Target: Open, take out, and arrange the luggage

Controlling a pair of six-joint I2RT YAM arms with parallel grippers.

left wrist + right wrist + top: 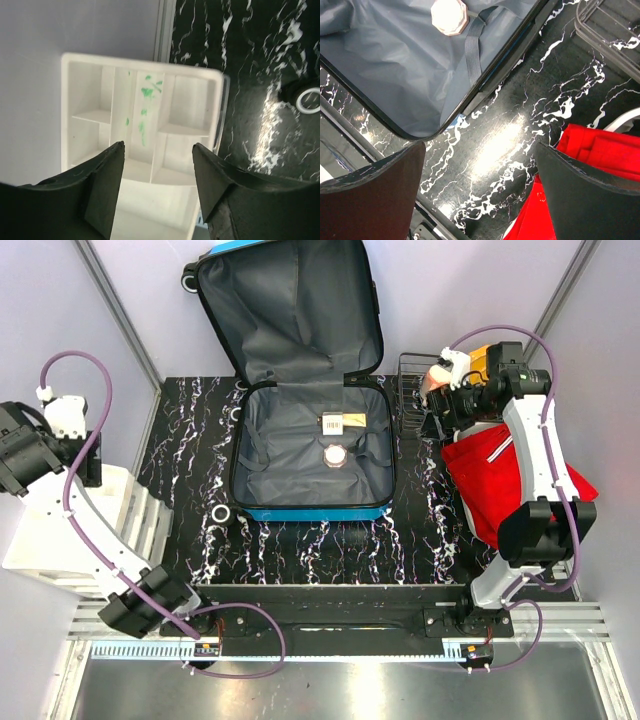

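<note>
The luggage (310, 455) lies open in the middle of the black marble table, its lid (290, 310) leaning against the back wall. On its dark grey lining lie a small yellow-and-white box (342, 422) and a round pinkish jar (336, 454), the jar (449, 17) also showing in the right wrist view. My left gripper (158, 146) hangs far to the left over a white divided bin (90, 90), jaws apart with nothing between them. My right gripper (480, 150) is open above bare table between the luggage's corner (420, 132) and a red cloth (600, 150).
The white bin (80, 530) sits off the table's left edge and has green marks inside. A wire basket (412, 390) stands right of the luggage, and the red cloth (500, 480) lies in front of it. A small white ring (221, 513) lies on the table.
</note>
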